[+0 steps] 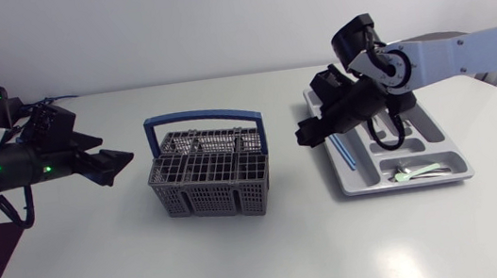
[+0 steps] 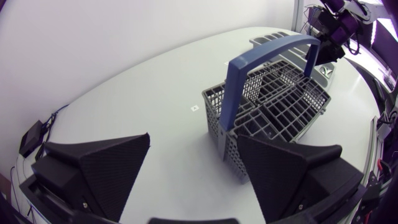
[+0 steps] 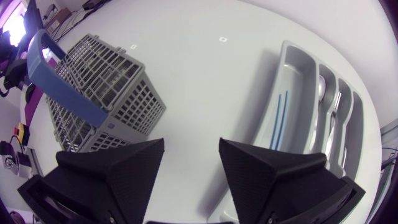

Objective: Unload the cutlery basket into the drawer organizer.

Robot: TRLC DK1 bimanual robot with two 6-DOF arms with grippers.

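- Left gripper [image 1: 115, 165]: jaws spread wide and holding nothing. In the left wrist view table top and a corner of the cutlery basket beyond show between the two wedge fingers [image 2: 106, 165].
- It hangs above the table to the left of the cutlery basket [image 1: 206, 168], apart from it and pointing toward it.
- Right gripper [image 1: 309, 134]: jaws parted, gripping nothing. In the right wrist view the gap [image 3: 191, 142] lies over bare table.
- It sits between the basket [image 3: 106, 93] and the drawer organizer [image 3: 298, 68], by the organizer's near long wall.
- The basket is grey plastic mesh with a blue handle [image 1: 201, 119] arching over it. It stands upright at mid-table, well apart from the organizer [image 1: 449, 148].
- The organizer is a grey tray at the table's right.
- Two thin blue sticks [image 3: 278, 121] lie in its long outer slot.
- Metal cutlery [image 3: 321, 93] lies in the slots alongside, and pale green pieces [image 1: 419, 171] in the front end compartment.
- Writing: two small square marks [image 3: 224, 39] on the table top, too small to read.
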